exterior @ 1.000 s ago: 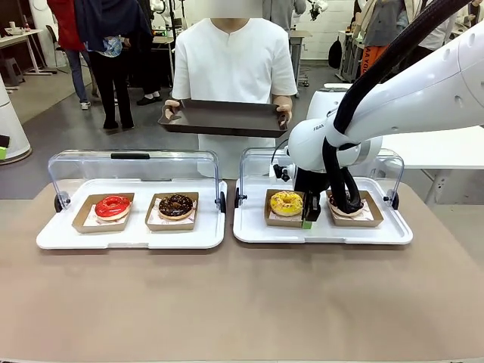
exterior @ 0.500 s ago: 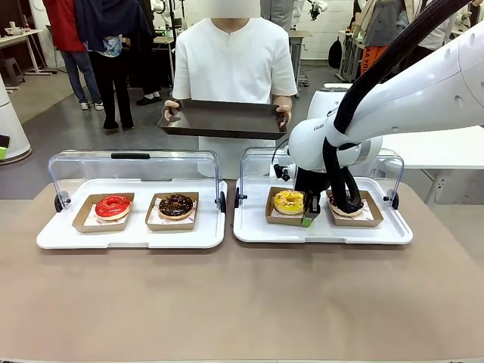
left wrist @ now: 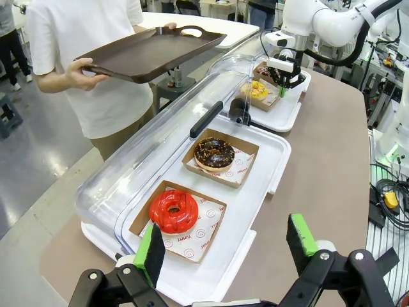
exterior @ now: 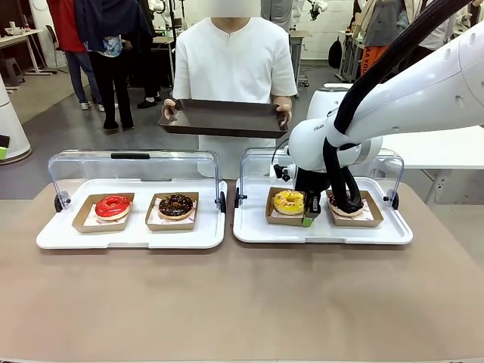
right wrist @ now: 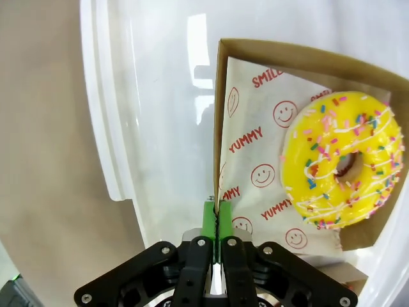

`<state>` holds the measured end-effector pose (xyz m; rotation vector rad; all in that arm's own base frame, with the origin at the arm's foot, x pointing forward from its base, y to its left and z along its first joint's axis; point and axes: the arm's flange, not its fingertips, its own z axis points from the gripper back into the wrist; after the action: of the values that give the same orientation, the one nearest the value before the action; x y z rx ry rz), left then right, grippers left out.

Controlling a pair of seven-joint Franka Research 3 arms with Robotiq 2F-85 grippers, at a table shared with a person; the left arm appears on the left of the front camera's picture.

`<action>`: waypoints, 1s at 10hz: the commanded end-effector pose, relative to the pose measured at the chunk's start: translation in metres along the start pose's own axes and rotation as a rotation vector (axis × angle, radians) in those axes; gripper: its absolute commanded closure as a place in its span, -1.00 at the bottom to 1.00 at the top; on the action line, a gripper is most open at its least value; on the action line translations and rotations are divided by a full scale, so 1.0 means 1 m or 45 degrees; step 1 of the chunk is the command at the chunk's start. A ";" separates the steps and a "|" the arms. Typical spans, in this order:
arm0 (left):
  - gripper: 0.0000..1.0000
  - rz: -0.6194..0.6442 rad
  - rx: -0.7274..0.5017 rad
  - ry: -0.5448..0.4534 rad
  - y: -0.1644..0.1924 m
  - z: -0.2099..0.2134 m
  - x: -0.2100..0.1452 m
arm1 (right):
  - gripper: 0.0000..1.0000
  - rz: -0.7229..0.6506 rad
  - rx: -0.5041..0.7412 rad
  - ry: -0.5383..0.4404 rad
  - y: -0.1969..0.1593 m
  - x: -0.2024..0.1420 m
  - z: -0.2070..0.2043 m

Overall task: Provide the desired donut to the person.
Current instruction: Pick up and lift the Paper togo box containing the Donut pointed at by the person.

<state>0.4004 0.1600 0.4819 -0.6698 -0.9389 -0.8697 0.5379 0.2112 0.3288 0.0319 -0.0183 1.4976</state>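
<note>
Yellow donut (exterior: 289, 201): sprinkled, lying in its cardboard tray (exterior: 271, 206) at the left end of the right-hand white serving tray (exterior: 325, 233), whose clear lid (exterior: 389, 170) is swung up behind.
Right gripper (exterior: 308, 218): green pads pinched tight on the cardboard tray's near wall — the paper liner lies just beside them.
In the way: the right arm's black cables hang over the neighbouring dark donut (exterior: 342, 206), hiding most of it.
Person (exterior: 234, 60): at the far side, holding a dark tray (exterior: 224, 119) by both ends, above and behind the lids.
Other serving tray: a red donut (exterior: 113, 206) and a chocolate donut (exterior: 175, 204), each in its own carton, lid raised.
Left gripper (left wrist: 227, 242): fingers spread wide, holding nothing, above the near end by the red donut.
Change: since a second ago the yellow donut and its tray sit slightly higher and further right — almost nothing over the last half second.
</note>
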 end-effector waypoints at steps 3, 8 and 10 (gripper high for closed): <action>-1.00 -0.001 -0.003 -0.018 -0.001 0.000 0.000 | 1.00 0.056 -0.026 0.073 0.054 0.003 0.035; -1.00 -0.001 -0.003 -0.018 -0.001 0.000 0.000 | 1.00 0.042 -0.151 0.038 0.103 0.006 0.161; -1.00 -0.001 -0.003 -0.018 -0.001 0.000 0.000 | 1.00 0.057 -0.189 0.001 0.121 0.020 0.224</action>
<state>0.4005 0.1599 0.4817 -0.6701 -0.9385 -0.8697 0.4216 0.2243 0.5381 -0.1142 -0.1142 1.5555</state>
